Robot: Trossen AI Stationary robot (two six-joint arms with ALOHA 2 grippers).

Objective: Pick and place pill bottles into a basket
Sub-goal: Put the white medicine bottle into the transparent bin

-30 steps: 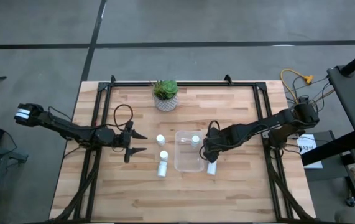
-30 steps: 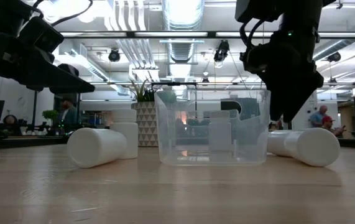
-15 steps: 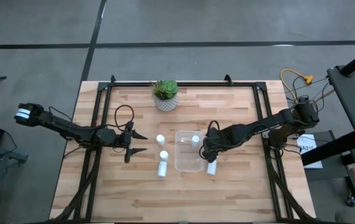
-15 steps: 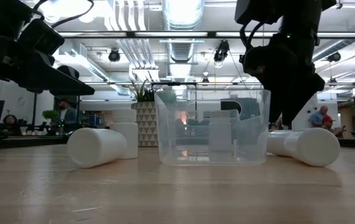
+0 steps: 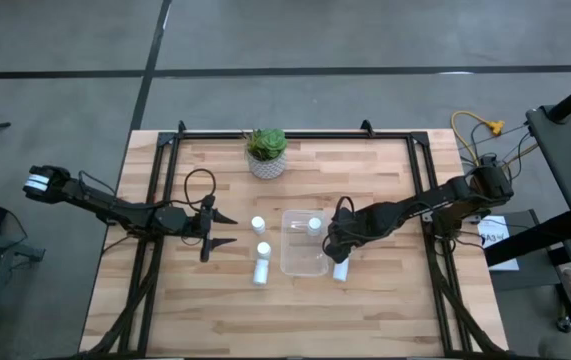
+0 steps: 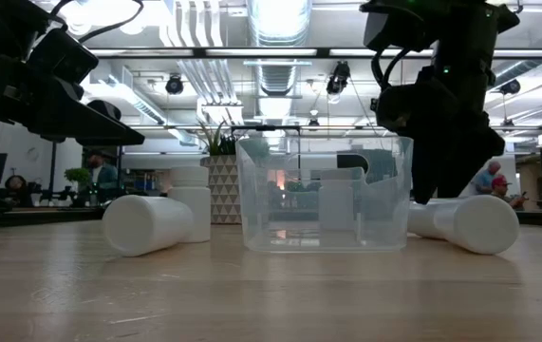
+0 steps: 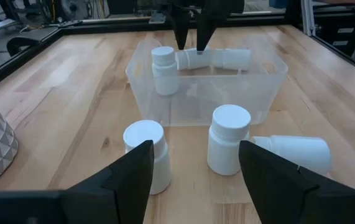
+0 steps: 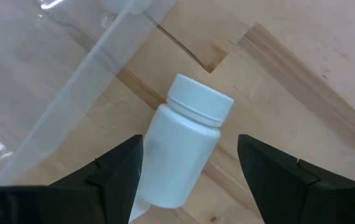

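Observation:
The clear basket [image 5: 287, 256] stands mid-table with one upright pill bottle [image 5: 314, 225] inside. Two upright pill bottles [image 5: 258, 225] [image 5: 263, 248] and one lying on its side [image 5: 261, 270] rest on the wood left of it. Right of the basket another pill bottle [image 8: 186, 146] lies on its side. My right gripper [image 5: 337, 250] points down over it, open, with a finger on either side of the bottle and not touching. My left gripper [image 5: 229, 229] hovers open, left of the upright bottles, empty.
A whitish patterned pot with a green plant [image 5: 266, 158] stands near the far edge. In the left wrist view a further white bottle [image 7: 233, 58] lies past the basket's right wall. Black frame rails [image 5: 155, 240] run along the table's sides. Bare wood lies near the front edge.
My right gripper has sunk a little toward the lying bottle right of the basket and rolled slightly, staying open. The bottles and the basket have kept their places.

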